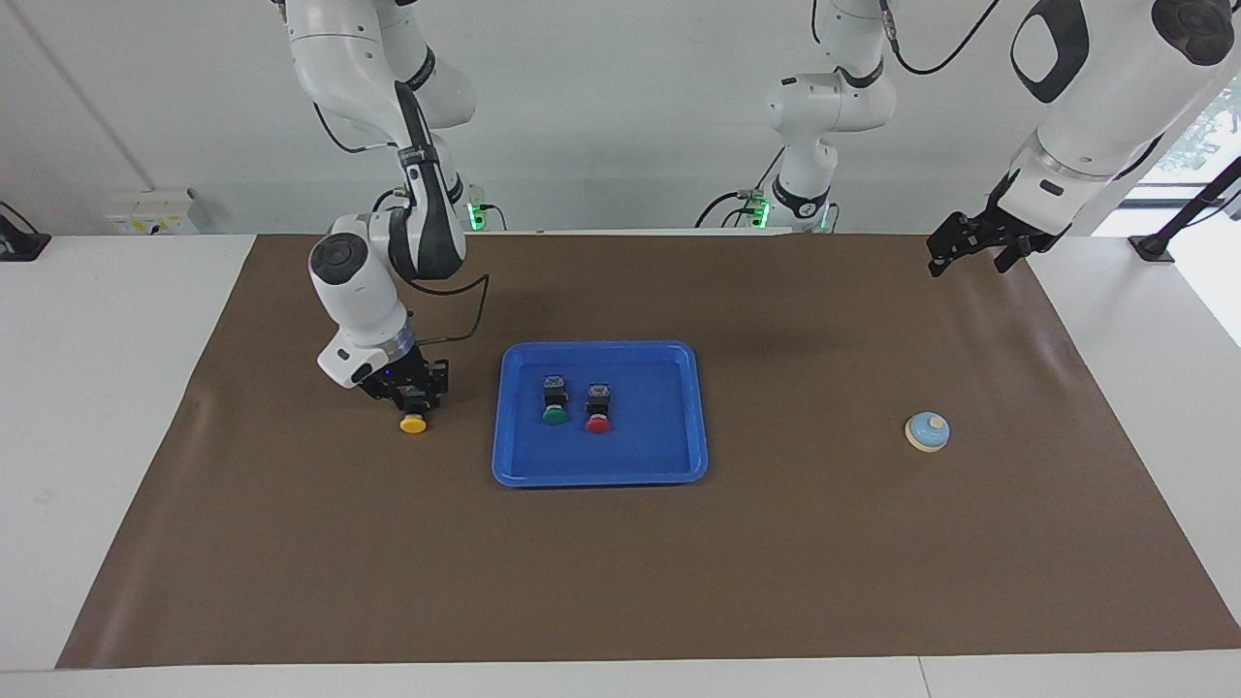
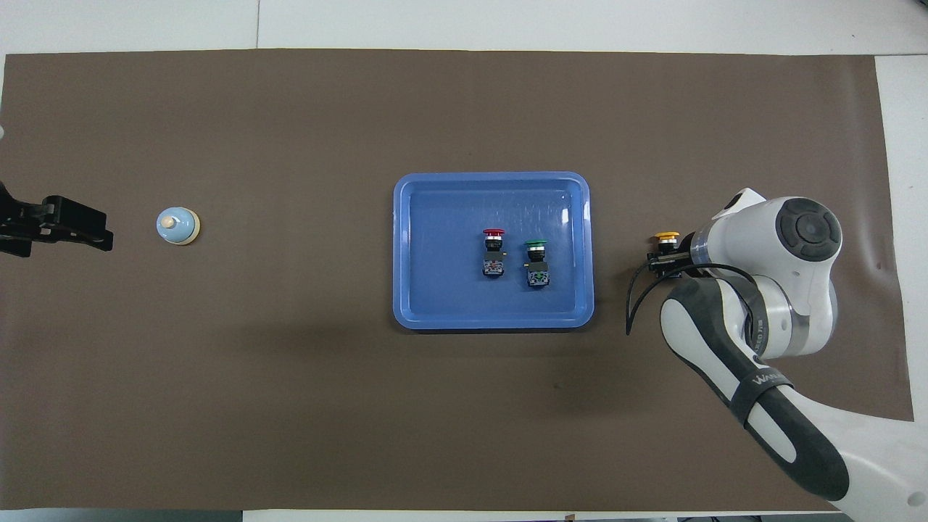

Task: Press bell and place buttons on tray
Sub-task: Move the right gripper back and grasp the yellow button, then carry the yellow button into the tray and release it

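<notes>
Yellow button [image 1: 414, 423] on the desk, right pincer [image 1: 415, 396] clamped on its black body. Lift straight before crossing the tray [image 1: 691, 407] rim. Left pincer [image 1: 972, 244] waits open.

Brown-matted table [image 1: 620, 582]: tray [image 1: 599, 471], bell [image 1: 927, 431].

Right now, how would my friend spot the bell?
Start at the blue tray mid-table, then look along the brown mat toward the left arm's end. The bell sits alone there: a small light-blue dome with a cream knob, unlike the black-bodied buttons.
</notes>
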Controlling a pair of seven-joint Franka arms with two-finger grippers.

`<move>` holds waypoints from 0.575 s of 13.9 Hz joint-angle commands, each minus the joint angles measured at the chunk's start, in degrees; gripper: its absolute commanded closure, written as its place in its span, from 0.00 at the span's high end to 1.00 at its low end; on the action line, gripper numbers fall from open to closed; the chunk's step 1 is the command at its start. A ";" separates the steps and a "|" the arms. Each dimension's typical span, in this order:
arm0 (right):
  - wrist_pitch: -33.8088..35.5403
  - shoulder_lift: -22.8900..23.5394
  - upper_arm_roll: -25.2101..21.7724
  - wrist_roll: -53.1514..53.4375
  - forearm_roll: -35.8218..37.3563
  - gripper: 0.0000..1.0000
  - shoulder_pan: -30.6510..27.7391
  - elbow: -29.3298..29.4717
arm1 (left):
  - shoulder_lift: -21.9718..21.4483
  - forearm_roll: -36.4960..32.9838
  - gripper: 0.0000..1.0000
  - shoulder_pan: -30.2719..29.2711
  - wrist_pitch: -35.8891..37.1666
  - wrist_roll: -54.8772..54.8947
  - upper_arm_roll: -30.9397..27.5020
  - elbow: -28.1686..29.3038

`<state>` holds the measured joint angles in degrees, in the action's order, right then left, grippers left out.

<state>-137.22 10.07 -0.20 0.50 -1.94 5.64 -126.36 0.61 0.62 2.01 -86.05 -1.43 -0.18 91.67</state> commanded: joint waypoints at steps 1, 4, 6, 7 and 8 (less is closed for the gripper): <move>10.00 0.38 0.90 4.14 -0.60 0.00 1.03 9.16 | -0.61 0.00 1.00 0.10 0.71 -0.07 -0.25 0.26; 10.49 1.26 0.90 19.74 -1.48 0.00 10.23 11.75 | -0.61 0.00 1.00 0.10 0.71 -0.07 -0.25 0.26; 9.87 2.92 0.90 29.51 -1.57 0.00 16.22 13.93 | -0.61 0.00 1.00 0.10 0.71 -0.07 -0.25 0.26; 10.13 4.76 0.90 33.39 -1.57 0.00 19.64 16.38 | -0.61 0.00 1.00 0.10 0.71 -0.07 -0.25 0.26; 10.74 6.69 0.90 36.47 -1.57 0.00 21.59 19.36 | -0.61 0.00 1.00 0.10 0.71 -0.07 -0.25 0.26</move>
<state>-127.19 12.28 0.92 31.80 -3.10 24.36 -112.93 0.61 0.62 2.01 -86.05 -1.43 -0.18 91.67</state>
